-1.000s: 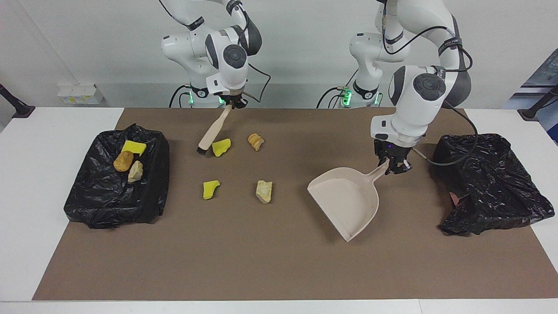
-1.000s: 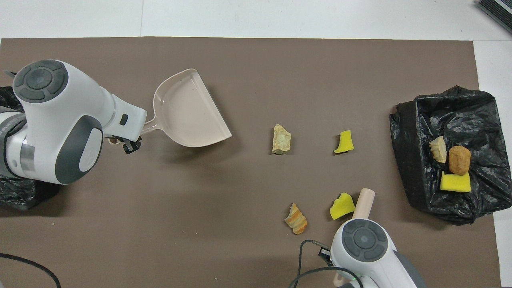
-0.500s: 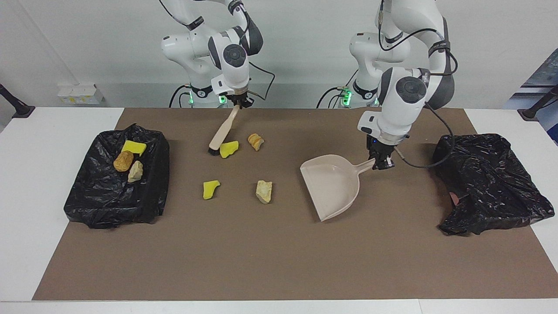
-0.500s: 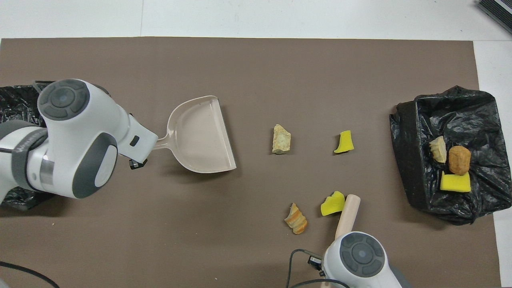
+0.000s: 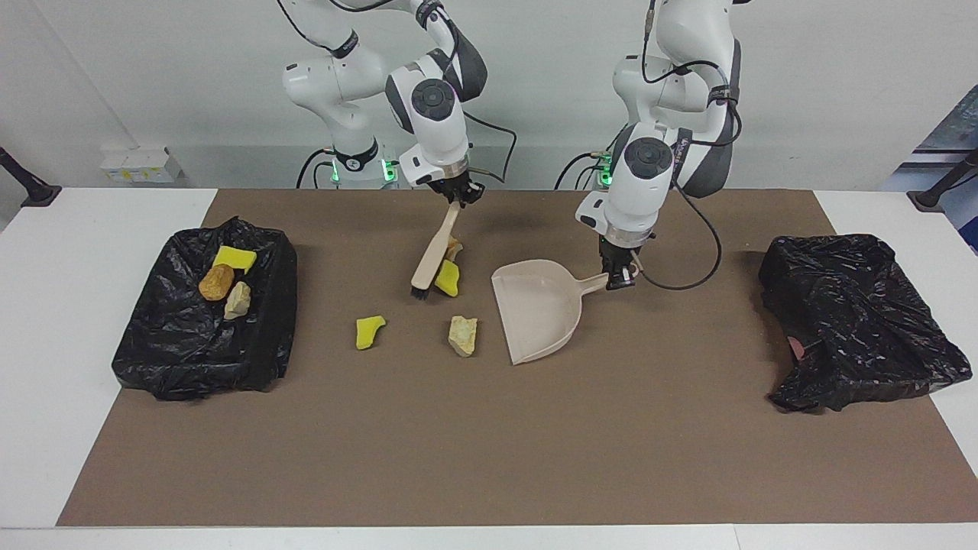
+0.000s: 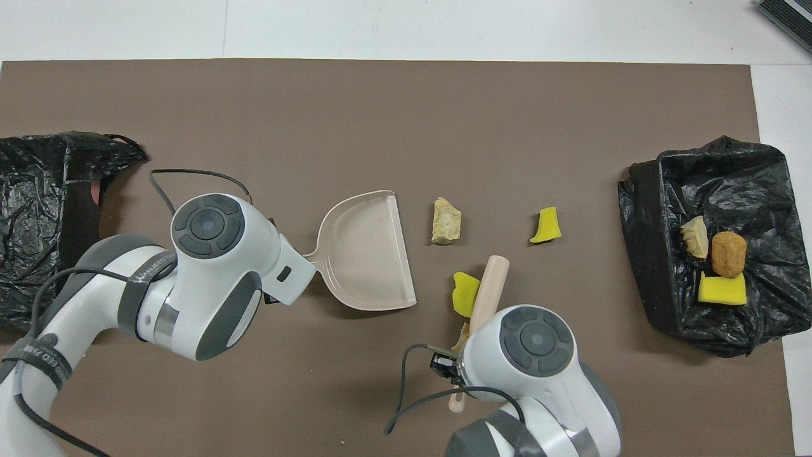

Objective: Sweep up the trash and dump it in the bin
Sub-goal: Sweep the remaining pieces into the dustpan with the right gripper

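Seven trash lumps point(image 5: 462, 335), two bags point(image 5: 856, 321), one dustpan point(image 5: 539, 309), one brush point(image 5: 432, 256).

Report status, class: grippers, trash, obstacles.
Left gripper shut on dustpan. Right gripper shut on brush, beside yellow chunk. Nothing blocking.

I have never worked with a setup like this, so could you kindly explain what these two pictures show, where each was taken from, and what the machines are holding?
These are two white robot arms at a table covered by a brown mat. One picture faces the robots from across the table; the other looks steeply down from above their own end.

The left end effector is shut on the handle of a beige dustpan, whose mouth opens toward the scattered trash. The right end effector is shut on a beige brush, its bristles down beside a yellow sponge chunk and an orange roll.

A pale rock-like piece and another yellow chunk lie loose farther from the robots. A black-lined bin at the right arm's end already holds three pieces; another black bin sits at the left arm's end.
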Robot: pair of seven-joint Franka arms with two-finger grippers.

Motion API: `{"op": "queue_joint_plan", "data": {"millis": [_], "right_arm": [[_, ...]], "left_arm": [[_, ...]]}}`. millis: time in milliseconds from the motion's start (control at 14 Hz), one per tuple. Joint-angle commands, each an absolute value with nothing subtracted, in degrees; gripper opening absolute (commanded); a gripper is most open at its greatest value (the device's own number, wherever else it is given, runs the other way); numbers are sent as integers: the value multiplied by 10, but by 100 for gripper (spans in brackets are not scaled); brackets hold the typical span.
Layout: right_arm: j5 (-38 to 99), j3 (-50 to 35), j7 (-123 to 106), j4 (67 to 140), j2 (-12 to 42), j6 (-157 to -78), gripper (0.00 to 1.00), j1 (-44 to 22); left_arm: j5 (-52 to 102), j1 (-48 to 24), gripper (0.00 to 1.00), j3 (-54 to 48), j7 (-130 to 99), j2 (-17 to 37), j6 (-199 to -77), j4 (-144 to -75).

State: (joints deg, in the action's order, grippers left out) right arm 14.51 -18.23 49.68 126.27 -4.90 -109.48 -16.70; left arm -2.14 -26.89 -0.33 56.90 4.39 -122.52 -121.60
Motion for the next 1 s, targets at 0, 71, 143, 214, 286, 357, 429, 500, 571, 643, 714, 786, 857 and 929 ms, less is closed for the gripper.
{"op": "queue_joint_plan", "data": {"millis": [0, 71, 143, 214, 286, 357, 429, 500, 571, 643, 714, 786, 857, 929], "right_arm": [[73, -182, 478, 1128, 31, -1013, 0, -150], [41, -184, 475, 1096, 45, -991, 0, -136], [8, -185, 461, 1070, 59, -969, 0, -127], [-16, -183, 441, 1055, 70, -956, 0, -119], [-39, -182, 427, 1055, 72, -955, 0, -106], [-59, -183, 410, 1057, 75, -954, 0, -87], [-67, -182, 388, 1066, 77, -959, 0, -63], [-67, -183, 362, 1077, 76, -965, 0, -37], [-67, -185, 337, 1098, 70, -971, 0, -9], [-67, -184, 299, 1121, 61, -980, 0, 14], [-68, -184, 261, 1145, 48, -990, 0, 32], [-68, -184, 231, 1169, 40, -1013, 0, 51], [-68, -183, 206, 1182, 41, -1030, 0, 55], [-68, -184, 194, 1187, 50, -1046, 0, 56]], "left_arm": [[-25, -297, 0, 4, 565, 16, -1240, -1255], [-25, -304, 0, 4, 564, 14, -1239, -1259], [-25, -306, 0, 4, 563, 10, -1240, -1264], [-25, -308, 0, 4, 563, 8, -1241, -1266], [-25, -309, 0, 4, 562, 8, -1241, -1267], [-25, -309, 0, 4, 556, 9, -1241, -1267], [-25, -309, 0, 4, 540, 9, -1242, -1267], [-25, -308, 0, 4, 523, 9, -1242, -1267], [-25, -308, 0, 4, 506, 9, -1242, -1266], [-25, -308, 0, 5, 482, 9, -1239, -1266], [-25, -308, 0, 5, 458, 9, -1234, -1266], [-25, -308, 0, 5, 437, 8, -1231, -1266], [-25, -309, 0, 5, 420, 8, -1230, -1266], [-25, -309, 0, 5, 410, 8, -1230, -1266]]}}
